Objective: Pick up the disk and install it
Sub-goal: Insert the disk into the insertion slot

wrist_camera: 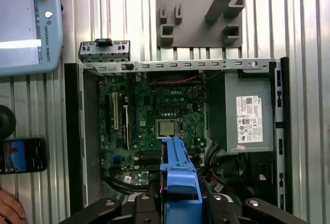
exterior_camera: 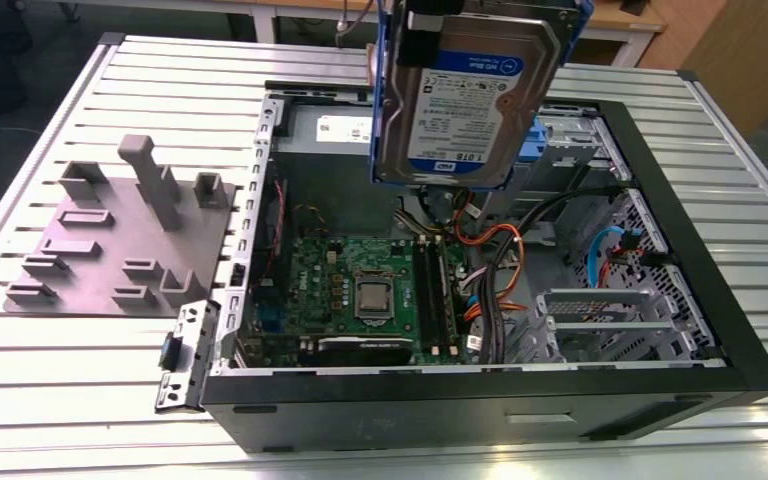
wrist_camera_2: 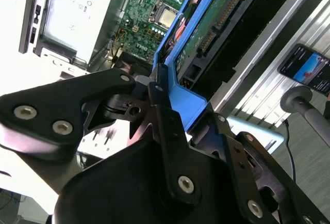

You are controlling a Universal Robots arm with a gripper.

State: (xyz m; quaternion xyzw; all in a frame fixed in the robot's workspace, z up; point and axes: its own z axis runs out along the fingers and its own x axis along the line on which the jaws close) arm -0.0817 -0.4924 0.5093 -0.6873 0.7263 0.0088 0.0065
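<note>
The disk (exterior_camera: pixel 471 95), a silver hard drive with a white-and-blue label and blue side rails, hangs upright in the air over the back half of the open computer case (exterior_camera: pixel 758 330). My gripper (exterior_camera: pixel 491 8) holds it from above, at the upper edge of the exterior view. In the second wrist view the black fingers (wrist_camera_2: pixel 165 121) clamp the blue rail (wrist_camera_2: pixel 183 97), with the disk's green circuit side (wrist_camera_2: pixel 206 33) beyond them. In the first wrist view the disk's blue rail edge (wrist_camera: pixel 178 172) juts out from my gripper (wrist_camera: pixel 180 203), above the motherboard (wrist_camera: pixel 154 115).
Inside the case lie a grey power-supply box (wrist_camera: pixel 247 115), orange and blue cables (exterior_camera: pixel 491 250) and a metal drive cage (exterior_camera: pixel 611 320). A grey fixture plate with upright posts (exterior_camera: pixel 117 240) sits beside the case. A teach pendant (wrist_camera: pixel 26 22), a phone (wrist_camera: pixel 20 156) and a hand (wrist_camera: pixel 7 211) are nearby.
</note>
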